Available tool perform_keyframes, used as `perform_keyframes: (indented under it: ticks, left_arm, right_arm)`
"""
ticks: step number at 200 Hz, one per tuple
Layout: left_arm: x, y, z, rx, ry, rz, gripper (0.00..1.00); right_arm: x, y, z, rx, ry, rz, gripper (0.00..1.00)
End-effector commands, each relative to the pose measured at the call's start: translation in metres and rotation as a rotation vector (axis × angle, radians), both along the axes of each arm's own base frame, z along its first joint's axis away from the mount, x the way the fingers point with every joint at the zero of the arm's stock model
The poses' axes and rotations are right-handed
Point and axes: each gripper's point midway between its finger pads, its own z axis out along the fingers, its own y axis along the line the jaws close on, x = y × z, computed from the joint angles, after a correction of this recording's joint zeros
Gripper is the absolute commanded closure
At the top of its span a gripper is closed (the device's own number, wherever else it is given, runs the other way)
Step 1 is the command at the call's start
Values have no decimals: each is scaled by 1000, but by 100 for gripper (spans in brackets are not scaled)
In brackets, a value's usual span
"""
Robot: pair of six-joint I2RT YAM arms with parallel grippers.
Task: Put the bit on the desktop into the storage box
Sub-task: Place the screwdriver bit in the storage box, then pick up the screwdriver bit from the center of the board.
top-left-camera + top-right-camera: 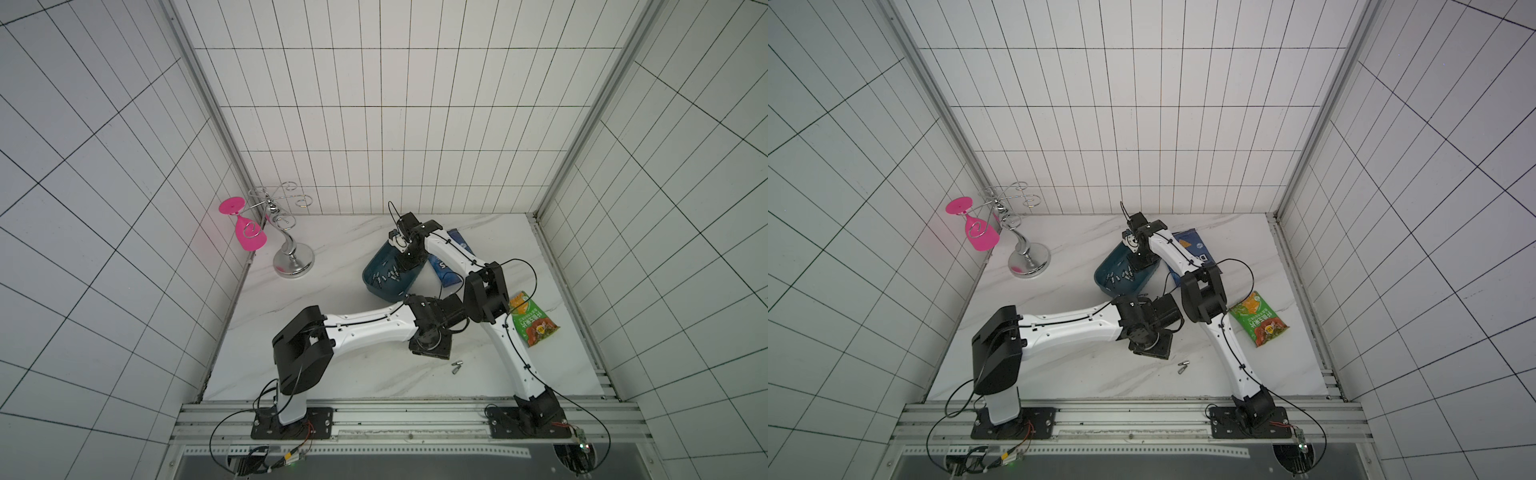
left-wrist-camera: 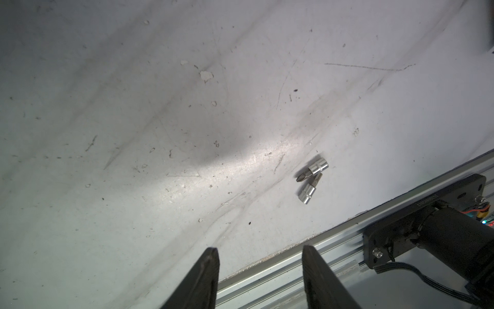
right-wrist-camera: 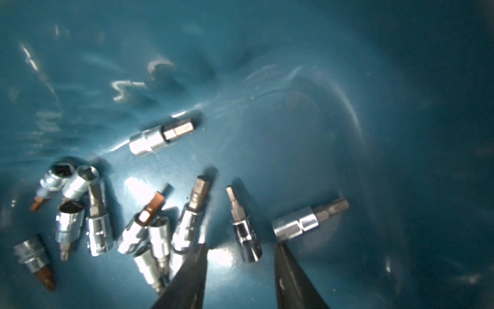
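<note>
Two small silver bits [image 1: 457, 366] [image 1: 1182, 366] lie side by side on the white desktop [image 1: 353, 382] near its front edge. The left wrist view shows them [image 2: 310, 179] ahead of my left gripper [image 2: 258, 250], which hangs open and empty above the desktop. My right gripper [image 1: 400, 268] [image 1: 1136, 264] reaches down into the dark teal storage box [image 1: 376, 276] [image 1: 1105, 274]. It stands open [image 3: 239, 244]. One bit [image 3: 244, 230] lies loose on the box floor between its fingers. Several other bits [image 3: 99, 227] lie in the box.
A blue chip bag [image 1: 446, 268] lies under the right arm beside the box, and a green snack bag [image 1: 534, 322] lies to the right. A silver glass rack [image 1: 291, 253] with a pink glass [image 1: 248, 237] stands at the back left. An aluminium rail [image 2: 267, 281] borders the front edge.
</note>
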Motion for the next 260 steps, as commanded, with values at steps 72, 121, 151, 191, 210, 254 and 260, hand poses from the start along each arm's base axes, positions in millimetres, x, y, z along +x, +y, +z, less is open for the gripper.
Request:
perform_keyframes:
  ticks: [72, 121, 151, 191, 210, 254, 260]
  left_arm:
    - [-6, -27, 5, 47, 29, 24, 44]
    - [-6, -40, -7, 103, 81, 76, 27]
    - [-7, -53, -18, 122, 97, 91, 20]
    - [-10, -60, -35, 165, 122, 112, 15]
    - [-14, -65, -45, 160, 154, 124, 15]
    - [-16, -62, -57, 203, 169, 137, 15]
    - [-17, -62, -58, 206, 171, 139, 15]
  right_arm:
    - [22, -99, 175, 95, -244, -254, 39]
    - [-5, -181, 203, 101, -262, -447, 38]
    - [-26, -220, 211, 150, -246, -548, 38]
    - [-45, -243, 225, 196, -260, -586, 38]
    - [-49, -249, 227, 207, -258, -590, 38]
    - [-56, -257, 230, 218, -255, -593, 39]
    - [-57, -258, 230, 220, -254, -594, 39]
